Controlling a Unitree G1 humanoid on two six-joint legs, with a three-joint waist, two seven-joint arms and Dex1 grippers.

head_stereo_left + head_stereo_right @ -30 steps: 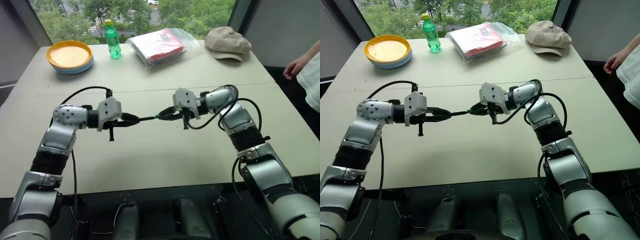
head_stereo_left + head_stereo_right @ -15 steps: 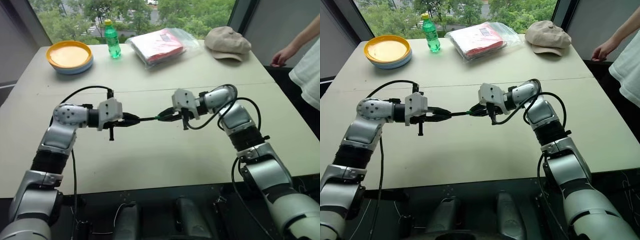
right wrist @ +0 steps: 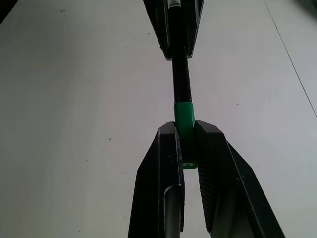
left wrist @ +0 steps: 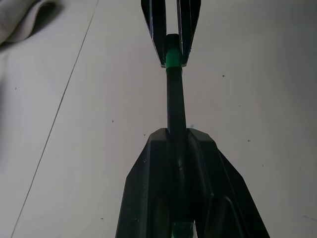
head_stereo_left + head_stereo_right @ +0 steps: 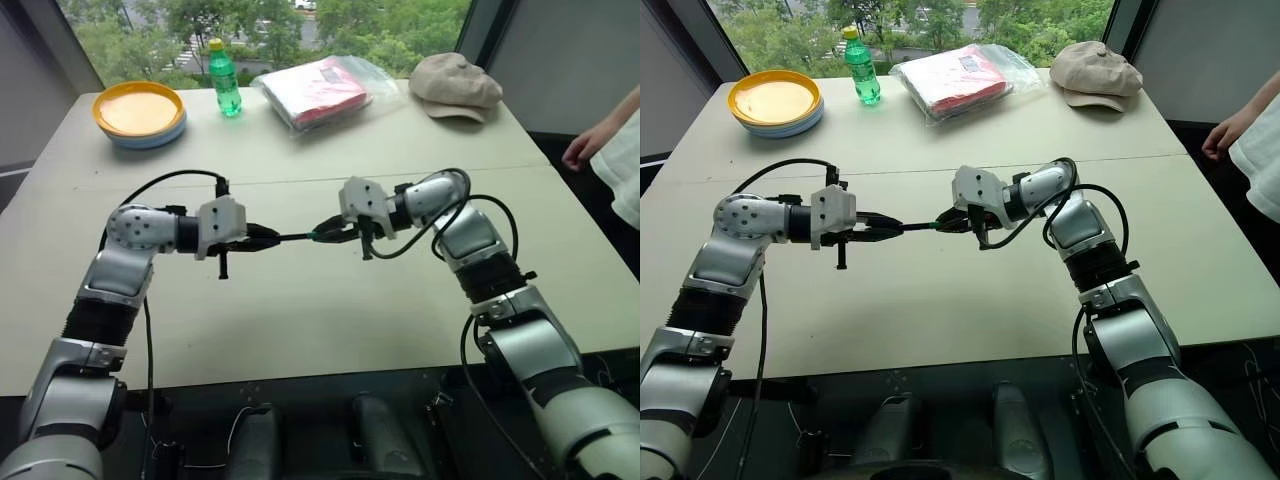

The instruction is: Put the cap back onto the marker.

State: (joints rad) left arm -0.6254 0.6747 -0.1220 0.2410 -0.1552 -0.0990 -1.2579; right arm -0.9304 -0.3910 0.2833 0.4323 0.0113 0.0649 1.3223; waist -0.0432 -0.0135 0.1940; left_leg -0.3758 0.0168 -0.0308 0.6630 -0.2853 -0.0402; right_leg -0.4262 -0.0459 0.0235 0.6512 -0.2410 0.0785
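Left gripper (image 5: 262, 238) clamped on the marker (image 5: 292, 237), fingers (image 4: 148, 198) pressed tight along both sides of the dark barrel. Right gripper (image 5: 333, 231) pinched shut on the cap (image 3: 184, 115), bright green and gripped between its two black fingers (image 3: 161, 183). Both held above the desk (image 5: 300, 320), pointing at each other, tip to tip. Marker stretched nearly level from the left gripper across to the right one, its far end meeting the cap's open mouth; in the right wrist view, barrel and cap joined in one straight line with no gap visible. Cannot tell how deep the marker sits inside the cap. In the left wrist view, green cap (image 4: 173, 58) seen at the far end of the barrel, wedged between the opposite gripper's fingers.

Well beyond the two grippers, along the desk's far edge: stacked plates (image 5: 139, 113) past the left gripper, green bottle (image 5: 224, 79) beside them, a bagged red packet (image 5: 322, 90) ahead, a beige cap-style hat (image 5: 455, 85) past the right gripper. A person's hand (image 5: 585, 148) off the desk's edge, out beyond the right arm.
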